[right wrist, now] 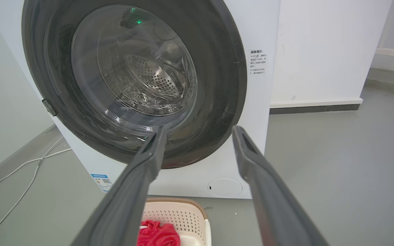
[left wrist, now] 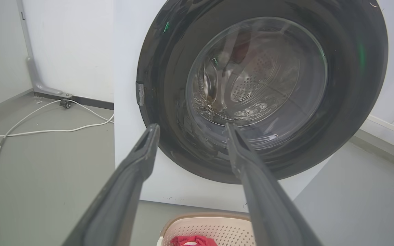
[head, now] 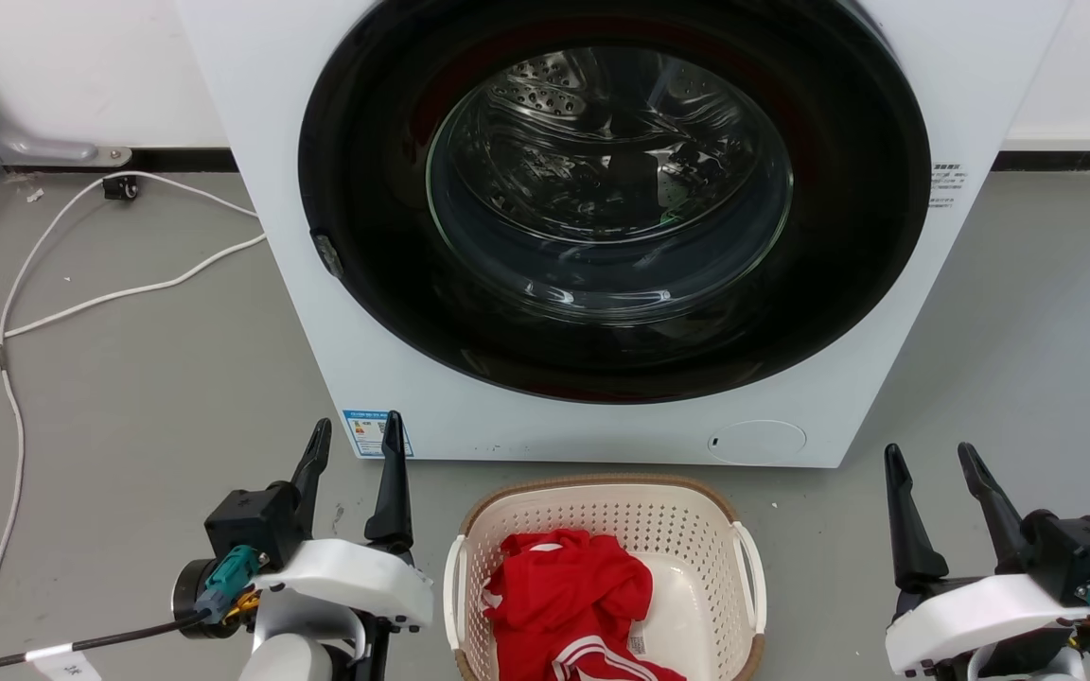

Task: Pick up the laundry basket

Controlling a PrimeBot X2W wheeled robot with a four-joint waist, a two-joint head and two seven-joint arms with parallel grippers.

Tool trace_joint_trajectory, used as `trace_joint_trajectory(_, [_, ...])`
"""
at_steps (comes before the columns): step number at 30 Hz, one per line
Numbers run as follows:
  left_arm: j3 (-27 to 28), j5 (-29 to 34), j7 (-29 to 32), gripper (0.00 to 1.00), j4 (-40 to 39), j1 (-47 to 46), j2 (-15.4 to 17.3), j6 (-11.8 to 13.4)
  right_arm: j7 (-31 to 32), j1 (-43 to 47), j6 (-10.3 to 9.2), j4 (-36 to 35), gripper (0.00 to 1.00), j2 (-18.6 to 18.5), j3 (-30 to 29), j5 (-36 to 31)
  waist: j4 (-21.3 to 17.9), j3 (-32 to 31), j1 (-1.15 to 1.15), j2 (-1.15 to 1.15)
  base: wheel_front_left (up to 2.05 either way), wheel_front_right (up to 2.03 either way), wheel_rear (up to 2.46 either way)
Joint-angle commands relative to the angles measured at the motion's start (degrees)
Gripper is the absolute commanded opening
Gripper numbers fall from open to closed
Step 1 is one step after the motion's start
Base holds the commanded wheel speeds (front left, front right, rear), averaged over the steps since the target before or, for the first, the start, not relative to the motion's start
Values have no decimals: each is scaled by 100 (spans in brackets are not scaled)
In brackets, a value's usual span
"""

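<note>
Cream plastic forms the one laundry basket [head: 602,515], a rounded-rectangular tub with perforated walls, a brown woven-look rim and two white side handles, one on either side. One crumpled red garment [head: 569,591] with white stripes lies inside it. The basket stands on the grey floor [head: 129,426] just in front of the single white front-loading washing machine [head: 252,95], whose round dark-framed glass door is shut. Two hands show in the head view. The left hand [head: 358,423] hangs to the basket's left, near its left handle but clear of it. The right hand [head: 928,449] hangs to its right, farther off. Each hand has its two long dark fingers spread and grips nothing, tips pointing toward the machine. The basket sits between them, untouched. White cables [head: 129,293] trail over the floor at the left
</note>
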Motion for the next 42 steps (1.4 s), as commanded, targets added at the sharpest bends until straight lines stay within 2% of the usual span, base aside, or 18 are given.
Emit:
trace_joint_trajectory(1, [-25,141,-57,100,-12,-110,1,32,-42,43,0,-60,100,13,7,-160,3,2,0,0,0,0,0])
trace_joint_trajectory(29, [-200,1218,-344,100,144,-120,-15,152,-264,154,-1,-86,100,25,52,-1256,39,-7,0,0,0,0,0])
trace_joint_trajectory(42, [-202,1091,-336,100,222,-111,-15,122,-309,107,-1,-27,100,25,19,-1134,31,14,0,0,0,0,0])
